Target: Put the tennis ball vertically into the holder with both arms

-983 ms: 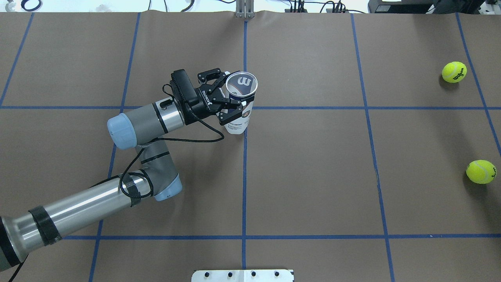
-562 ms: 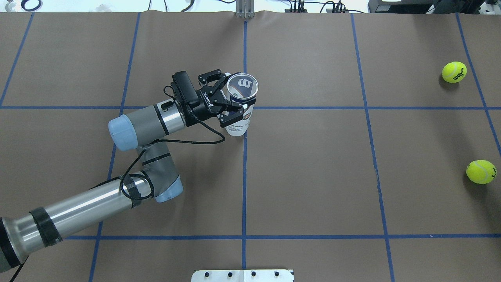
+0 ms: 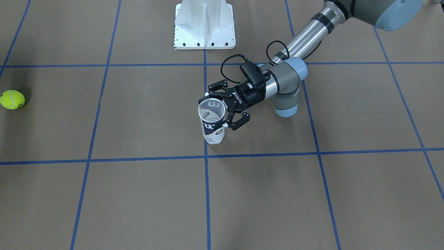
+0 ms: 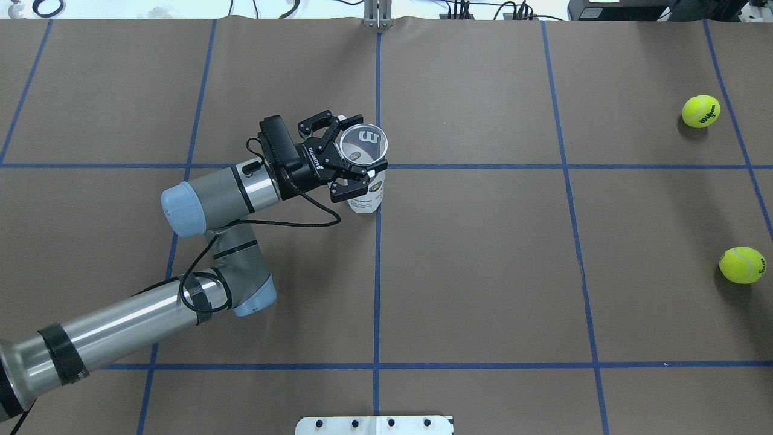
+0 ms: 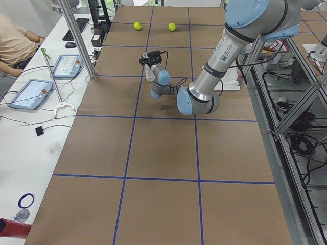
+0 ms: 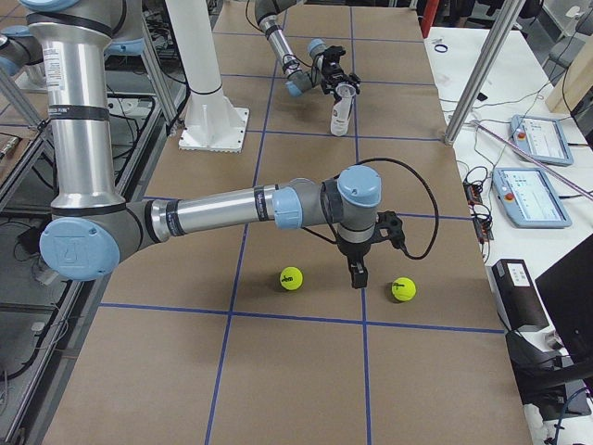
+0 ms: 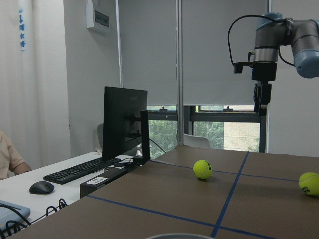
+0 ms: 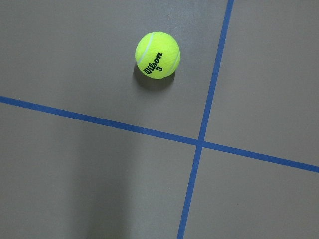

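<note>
The left gripper (image 4: 362, 147) is clasping the holder (image 4: 367, 194) just under its metal rim, one black finger pressing on the far side of the clear wall and the other on the near side, spread about as wide as the can. The holder is standing upright with its open mouth facing up and nothing showing inside it. Its base is sitting down at the brown desk (image 4: 483, 272), just left of the centre blue tape line (image 4: 377, 272) and close to where that line is crossing another. Whether the base is resting on the paper or is raised a little off it is hard to tell. The left arm is reaching in low from the near left, its wrist lying almost level.

Well apart, at the right end of the desk, the far tennis ball (image 4: 701, 111) and the near tennis ball (image 4: 741, 264) are lying loose on the surface, neither one touched. The right gripper (image 6: 357, 276) is hanging above the desk between them, fingers pointing straight down. How far it is open I cannot tell, and it is carrying nothing visible. The white pedestal base (image 3: 204, 26) is standing at the near edge, in line with the holder.
</note>
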Motion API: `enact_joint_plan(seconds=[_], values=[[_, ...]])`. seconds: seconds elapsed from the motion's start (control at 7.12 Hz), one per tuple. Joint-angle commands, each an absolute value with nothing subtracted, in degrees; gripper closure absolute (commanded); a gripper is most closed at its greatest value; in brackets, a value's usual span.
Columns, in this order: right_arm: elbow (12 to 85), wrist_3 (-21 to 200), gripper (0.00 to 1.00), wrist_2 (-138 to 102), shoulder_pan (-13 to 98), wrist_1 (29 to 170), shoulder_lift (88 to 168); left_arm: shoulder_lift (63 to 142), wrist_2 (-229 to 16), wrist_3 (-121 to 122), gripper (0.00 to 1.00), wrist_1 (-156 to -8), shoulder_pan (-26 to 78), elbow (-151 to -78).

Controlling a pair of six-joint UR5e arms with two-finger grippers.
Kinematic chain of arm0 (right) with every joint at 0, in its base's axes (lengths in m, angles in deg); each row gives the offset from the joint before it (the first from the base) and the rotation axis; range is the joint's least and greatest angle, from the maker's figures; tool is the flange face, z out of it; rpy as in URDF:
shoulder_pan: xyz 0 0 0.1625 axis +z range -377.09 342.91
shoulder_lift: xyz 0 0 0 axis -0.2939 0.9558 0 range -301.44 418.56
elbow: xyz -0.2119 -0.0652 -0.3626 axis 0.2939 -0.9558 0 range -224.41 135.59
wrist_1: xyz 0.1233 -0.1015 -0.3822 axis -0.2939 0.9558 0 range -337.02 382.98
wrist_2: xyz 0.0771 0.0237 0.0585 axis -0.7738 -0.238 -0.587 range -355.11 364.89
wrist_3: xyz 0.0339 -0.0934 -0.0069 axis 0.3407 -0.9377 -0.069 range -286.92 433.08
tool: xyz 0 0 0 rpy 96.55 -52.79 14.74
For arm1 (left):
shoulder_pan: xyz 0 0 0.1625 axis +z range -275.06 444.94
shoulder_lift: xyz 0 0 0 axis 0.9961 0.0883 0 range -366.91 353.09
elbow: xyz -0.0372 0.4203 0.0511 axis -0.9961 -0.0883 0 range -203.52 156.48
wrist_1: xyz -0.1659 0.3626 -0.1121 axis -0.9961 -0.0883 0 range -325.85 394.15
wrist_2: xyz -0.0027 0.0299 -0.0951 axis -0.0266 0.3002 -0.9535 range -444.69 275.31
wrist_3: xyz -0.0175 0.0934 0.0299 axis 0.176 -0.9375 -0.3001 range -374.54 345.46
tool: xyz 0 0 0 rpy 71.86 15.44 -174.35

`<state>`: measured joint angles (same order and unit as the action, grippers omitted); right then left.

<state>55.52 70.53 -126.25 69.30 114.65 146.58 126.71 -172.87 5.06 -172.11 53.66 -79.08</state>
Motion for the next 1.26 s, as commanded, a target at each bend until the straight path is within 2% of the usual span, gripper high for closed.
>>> enact_joint_plan(seconds=[0.0,0.14,0.56,1.12], values=[[55.5,70.4,0.00,-126.2,69.3,114.6,146.5,126.2,-172.8,4.8,0.01,-172.0,53.6,-79.1],[55.5,70.4,0.00,-126.2,69.3,114.6,146.5,125.5,-172.9,4.7,0.01,-171.8,53.8,-79.0],[55.8,70.4,0.00,-127.6,69.3,114.6,146.2,124.6,-172.9,4.7,0.17,-171.7,53.8,-79.0],[56.5,70.6,0.00,-128.4,69.2,114.6,146.8,125.1,-172.9,5.0,0.20,-171.3,54.3,-79.3]])
